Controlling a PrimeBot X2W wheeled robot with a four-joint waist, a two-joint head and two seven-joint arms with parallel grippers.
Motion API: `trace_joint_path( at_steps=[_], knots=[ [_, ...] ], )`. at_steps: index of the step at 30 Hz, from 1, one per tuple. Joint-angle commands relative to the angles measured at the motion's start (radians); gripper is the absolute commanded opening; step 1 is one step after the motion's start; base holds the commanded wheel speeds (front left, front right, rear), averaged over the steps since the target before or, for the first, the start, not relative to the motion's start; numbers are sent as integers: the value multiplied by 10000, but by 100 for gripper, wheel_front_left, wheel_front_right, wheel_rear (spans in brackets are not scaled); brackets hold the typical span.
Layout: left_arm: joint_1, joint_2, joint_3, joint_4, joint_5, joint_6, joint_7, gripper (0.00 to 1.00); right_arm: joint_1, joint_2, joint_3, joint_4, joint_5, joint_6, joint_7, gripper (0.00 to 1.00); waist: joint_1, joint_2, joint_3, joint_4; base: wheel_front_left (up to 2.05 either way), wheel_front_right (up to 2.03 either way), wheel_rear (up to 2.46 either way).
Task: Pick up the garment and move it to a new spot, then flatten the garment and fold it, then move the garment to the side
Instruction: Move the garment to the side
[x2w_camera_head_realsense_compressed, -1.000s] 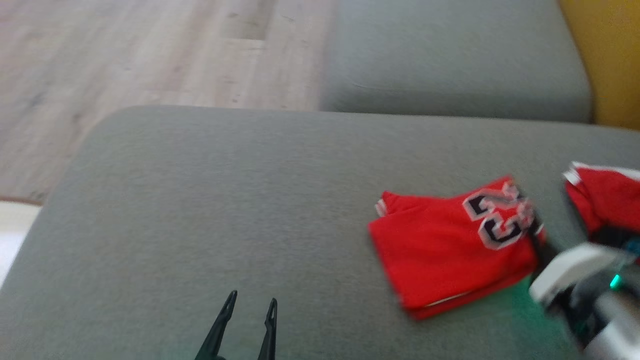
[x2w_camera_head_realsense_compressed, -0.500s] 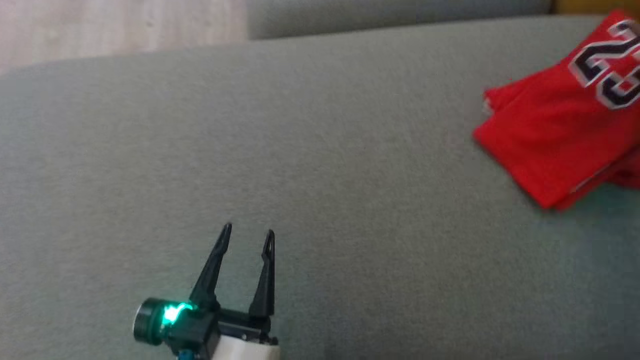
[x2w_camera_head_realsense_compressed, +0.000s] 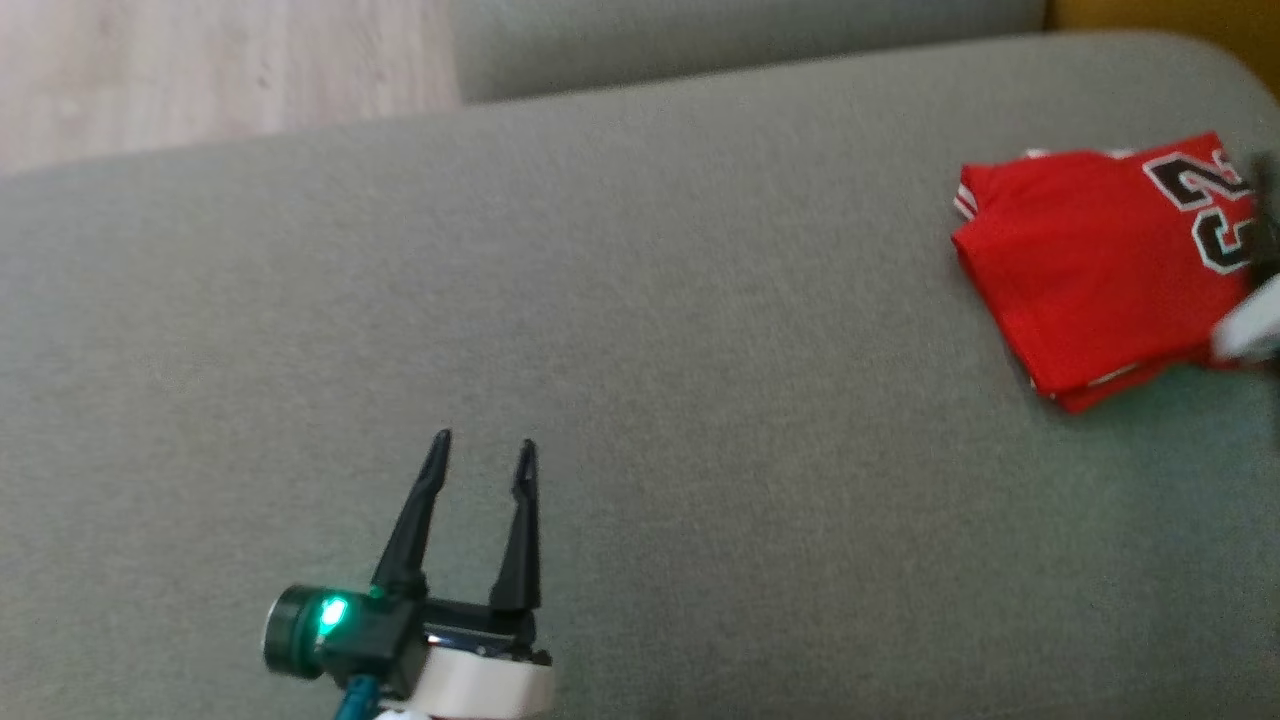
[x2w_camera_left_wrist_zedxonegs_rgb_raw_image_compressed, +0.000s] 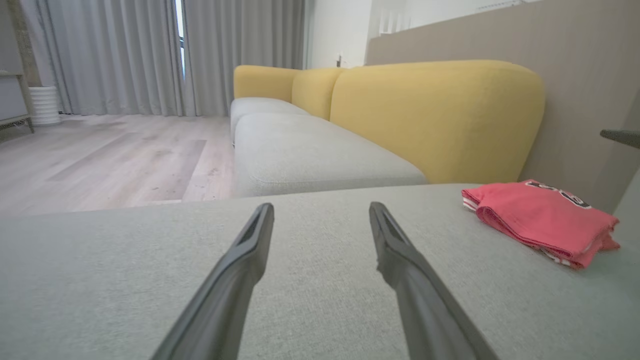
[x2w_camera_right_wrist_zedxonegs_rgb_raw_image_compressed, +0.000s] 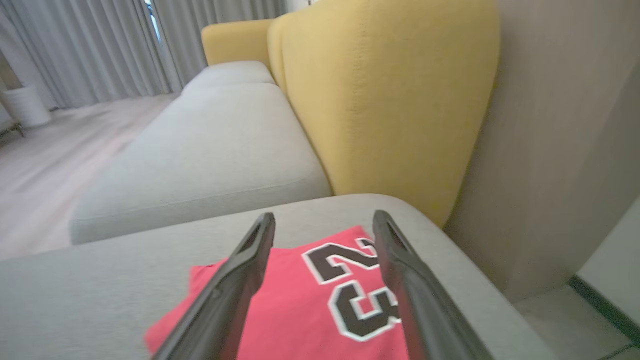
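A folded red jersey (x2w_camera_head_realsense_compressed: 1080, 270) with a black, white-edged number 23 lies flat on the grey seat cushion (x2w_camera_head_realsense_compressed: 640, 300), close to that cushion's far right corner in the head view, its stacked layers showing along the near edge. The left wrist view shows the jersey (x2w_camera_left_wrist_zedxonegs_rgb_raw_image_compressed: 540, 215) off to the right as a low, neat pile just before the yellow backrest (x2w_camera_left_wrist_zedxonegs_rgb_raw_image_compressed: 435, 115). The right gripper (x2w_camera_right_wrist_zedxonegs_rgb_raw_image_compressed: 324, 217) is over the jersey (x2w_camera_right_wrist_zedxonegs_rgb_raw_image_compressed: 300, 310): its two dark fingers are spread wide with nothing pinched between them, and the printed number lies between and under them; whether the fingertips touch the cloth cannot be told. At the right edge of the head view a blurred pale and dark part of the right arm (x2w_camera_head_realsense_compressed: 1248, 330) overlaps the jersey's side. The left gripper (x2w_camera_head_realsense_compressed: 483, 440) is well apart from the jersey, low over bare cushion at the lower left, a green light glowing on its body. Its fingers (x2w_camera_left_wrist_zedxonegs_rgb_raw_image_compressed: 400, 260) are likewise spread and hold nothing. Beyond this cushion lie a second grey seat cushion (x2w_camera_left_wrist_zedxonegs_rgb_raw_image_compressed: 310, 155), a pale wood floor (x2w_camera_left_wrist_zedxonegs_rgb_raw_image_compressed: 100, 160) and grey curtains (x2w_camera_left_wrist_zedxonegs_rgb_raw_image_compressed: 125, 55).
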Motion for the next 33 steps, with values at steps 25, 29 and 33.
trace_joint_path(
  at_steps=[25,29,33],
  knots=[
    [1863,-35,1070,-938,703,930,-95,100,9060,4311,-1742,-8261,-4036,-7,-834,100,0,0,-2547,1555,0,0,0],
    [2125,3,1201,-982,821,861,-95,100,9372,4404,-1692,-8398,-4300,-7,-834,100,0,0,-2585,1554,0,0,0],
    [2224,1,1291,-997,922,817,-95,100,9448,4464,-1822,-8535,-4348,-7,-834,100,0,0,-2585,1505,0,0,0]
  ],
)
